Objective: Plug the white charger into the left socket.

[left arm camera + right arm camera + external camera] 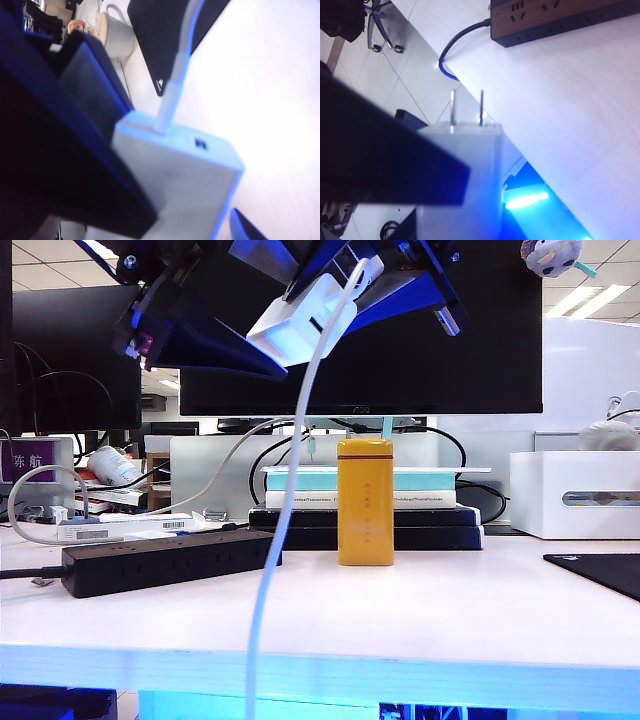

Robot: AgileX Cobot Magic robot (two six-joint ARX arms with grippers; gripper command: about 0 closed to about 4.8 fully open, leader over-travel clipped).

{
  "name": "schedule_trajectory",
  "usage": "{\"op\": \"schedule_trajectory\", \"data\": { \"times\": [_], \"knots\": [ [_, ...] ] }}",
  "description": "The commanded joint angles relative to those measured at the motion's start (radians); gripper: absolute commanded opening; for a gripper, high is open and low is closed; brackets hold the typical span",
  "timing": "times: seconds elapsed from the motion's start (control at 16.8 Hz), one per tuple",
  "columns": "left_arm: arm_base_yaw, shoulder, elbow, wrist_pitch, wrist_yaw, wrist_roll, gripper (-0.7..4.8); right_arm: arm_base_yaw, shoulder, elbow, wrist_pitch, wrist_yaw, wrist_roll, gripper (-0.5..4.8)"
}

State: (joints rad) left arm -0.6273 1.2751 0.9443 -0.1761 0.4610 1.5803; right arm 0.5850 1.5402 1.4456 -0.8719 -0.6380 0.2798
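As seen from the exterior camera, white charger: off the table, at about 11 o'clock from the yellow tin, between both grippers.
Right gripper: closed on the charger body; the prongs are bare and point toward the power strip.
Left gripper: fingers spread wide around the charger's cable end, one finger against it, the other just clear.
Cable: hangs to 6 o'clock, past the table edge.
Power strip: flat on the table, at 8 o'clock from the tin.
Left socket: unoccupied, nearest the cord end.
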Motion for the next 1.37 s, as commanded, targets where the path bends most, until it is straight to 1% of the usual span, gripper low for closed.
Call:
{"op": "schedule_trajectory", "data": {
  "times": [0.06,0.12,0.24,0.36,0.54,0.72,0.77,0.89,1.13,1.19,1.25,1.31,1.37],
  "knots": [
    [-0.001,-0.003,0.003,0.006,0.003,0.002,3.40,0.001,-0.006,0.006,0.019,-0.012,-0.003,1.66],
    [-0.001,-0.003,0.003,0.005,0.003,0.002,3.30,0.001,-0.006,0.006,0.020,-0.012,-0.004,1.66],
    [-0.001,-0.003,0.003,0.006,0.003,-0.001,3.28,0.001,-0.006,0.006,0.021,-0.011,-0.004,1.66],
    [-0.001,-0.003,0.003,0.006,0.004,-0.002,2.44,0.001,-0.006,0.006,0.021,-0.011,-0.004,1.66],
    [-0.001,-0.003,0.003,0.006,0.004,-0.002,2.44,0.001,-0.006,0.006,0.022,-0.011,-0.004,1.66],
    [0.000,-0.003,0.003,0.006,0.004,-0.027,2.45,0.001,-0.006,0.006,0.029,-0.012,-0.005,1.70],
    [0.000,-0.003,0.003,0.007,0.004,-0.028,2.45,0.001,-0.006,0.006,0.029,-0.018,-0.027,2.33],
    [0.000,-0.003,0.003,0.008,0.006,-0.029,2.45,0.001,-0.006,0.006,0.029,-0.019,-0.042,4.79],
    [0.000,-0.003,0.003,0.038,0.014,-0.140,2.44,-0.001,-0.008,0.006,0.036,-0.010,-0.062,4.79],
    [0.001,-0.003,0.003,0.063,0.014,-0.195,2.44,-0.001,-0.011,0.006,0.039,-0.007,-0.072,4.79],
    [0.001,-0.003,0.003,0.074,0.014,-0.226,2.44,-0.001,-0.014,0.006,0.043,-0.006,-0.072,4.79],
    [0.001,-0.003,0.003,0.076,0.014,-0.235,2.44,-0.001,-0.015,0.006,0.045,0.008,-0.072,4.79],
    [0.002,-0.002,0.003,0.074,0.013,-0.252,2.44,-0.001,-0.018,0.006,0.047,0.043,-0.077,4.79]
  ]
}}
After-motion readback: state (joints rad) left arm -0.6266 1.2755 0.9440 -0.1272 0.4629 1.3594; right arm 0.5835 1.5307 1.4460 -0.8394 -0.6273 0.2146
